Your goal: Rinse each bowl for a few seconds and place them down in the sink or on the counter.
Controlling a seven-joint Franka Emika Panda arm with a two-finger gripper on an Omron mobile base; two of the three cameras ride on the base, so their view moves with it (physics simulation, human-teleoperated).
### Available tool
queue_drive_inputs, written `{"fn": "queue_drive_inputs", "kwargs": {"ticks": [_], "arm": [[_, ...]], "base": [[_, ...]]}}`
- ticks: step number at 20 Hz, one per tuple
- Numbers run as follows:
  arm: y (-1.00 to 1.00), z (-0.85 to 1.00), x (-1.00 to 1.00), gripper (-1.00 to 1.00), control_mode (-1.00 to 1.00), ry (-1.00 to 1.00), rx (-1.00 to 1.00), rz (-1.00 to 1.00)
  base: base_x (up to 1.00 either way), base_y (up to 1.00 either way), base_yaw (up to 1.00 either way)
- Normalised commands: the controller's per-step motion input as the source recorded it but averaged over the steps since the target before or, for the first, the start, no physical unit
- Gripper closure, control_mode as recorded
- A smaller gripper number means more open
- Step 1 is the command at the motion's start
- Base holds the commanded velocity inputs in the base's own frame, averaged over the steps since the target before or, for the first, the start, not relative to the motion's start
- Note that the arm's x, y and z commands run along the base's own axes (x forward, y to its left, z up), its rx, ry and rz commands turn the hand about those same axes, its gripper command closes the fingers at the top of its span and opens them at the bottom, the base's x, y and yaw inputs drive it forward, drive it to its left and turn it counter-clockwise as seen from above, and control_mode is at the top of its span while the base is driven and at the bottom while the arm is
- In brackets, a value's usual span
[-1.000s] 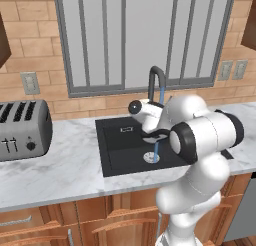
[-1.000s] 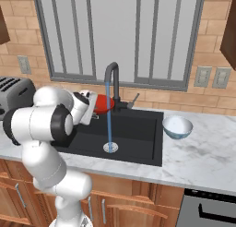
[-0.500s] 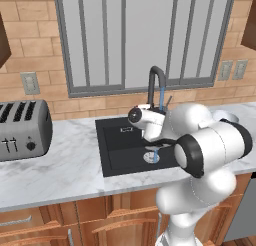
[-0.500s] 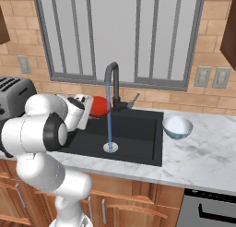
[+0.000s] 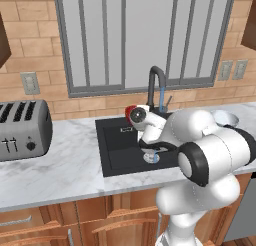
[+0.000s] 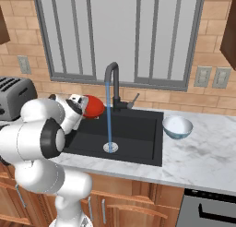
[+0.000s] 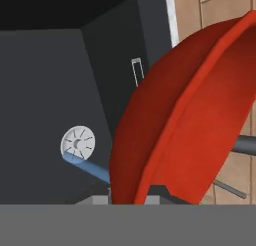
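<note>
A: Red bowl [image 6: 93, 106] first, where is it?

B: Centre-left of the right base view, held up over the left part of the black sink [image 6: 138, 129]. Tilted on edge. In the hand view it takes the right half of the frame, rim running from lower centre to upper right.

A: Gripper [image 6: 82, 107] state?

B: Clamped on the red bowl. The bowl's rim sits at the fingertips at the bottom of the hand view; the fingers themselves are mostly hidden behind it.

A: Water?

B: Running. Thin blue stream [image 6: 109, 115] drops from the dark arched faucet [image 6: 113, 85] to the round silver drain [image 6: 110, 147]. The bowl is left of the stream in the right base view, near it, apart from it.

A: Second bowl?

B: Pale bowl [image 6: 177, 127] upright on the marble counter [image 6: 207, 152], just beside the sink's right edge, centre-right of the right base view. In the left base view it peeks out behind the arm at the right edge.

A: Anything else?

B: Silver toaster [image 5: 22, 130] on the counter, left edge of the left base view, well apart from the sink. Window above the faucet, brick wall, wooden cabinets below.
</note>
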Motion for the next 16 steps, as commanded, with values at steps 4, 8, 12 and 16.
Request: {"fn": "queue_drive_inputs", "kwargs": {"ticks": [4,8,12,16], "arm": [[0.35,0.24,0.0,1.0,-1.0,0.0,0.13,0.11],[0.45,0.22,-0.07,1.0,-1.0,-0.01,0.01,0.12],[0.56,0.18,-0.07,1.0,-1.0,-0.01,-0.05,0.13],[0.55,0.11,-0.01,1.0,-1.0,0.0,-0.07,0.14]], "base": [[0.0,0.0,0.0],[0.0,0.0,0.0],[0.0,0.0,0.0],[0.0,0.0,0.0]]}}
